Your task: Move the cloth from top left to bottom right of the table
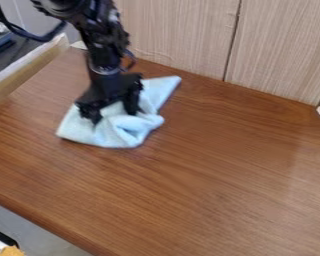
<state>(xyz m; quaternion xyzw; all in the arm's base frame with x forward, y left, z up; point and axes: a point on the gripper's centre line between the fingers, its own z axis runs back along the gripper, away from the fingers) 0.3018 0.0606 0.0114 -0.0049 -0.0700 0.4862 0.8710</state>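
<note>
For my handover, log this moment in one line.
gripper: at cloth, jaws apart | cloth: rumpled, upper left of table | move: not yet done

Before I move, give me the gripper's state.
Gripper: open, fingers apart, down at the light blue cloth; whether it has caught a fold cannot be told.

Looks down at a slant on a brown wood-grain surface (pixel 223 185), with a crumpled light-blue fabric cloth (pixel 116 134) towards its upper left. Shows a black two-finger claw (pixel 110 111) pointing down over the cloth, with fingers (pixel 131 104) spread apart among the folds. Takes in pale wood-grain panels (pixel 183 35) behind and a light wooden strip (pixel 22 72) along the left.
</note>
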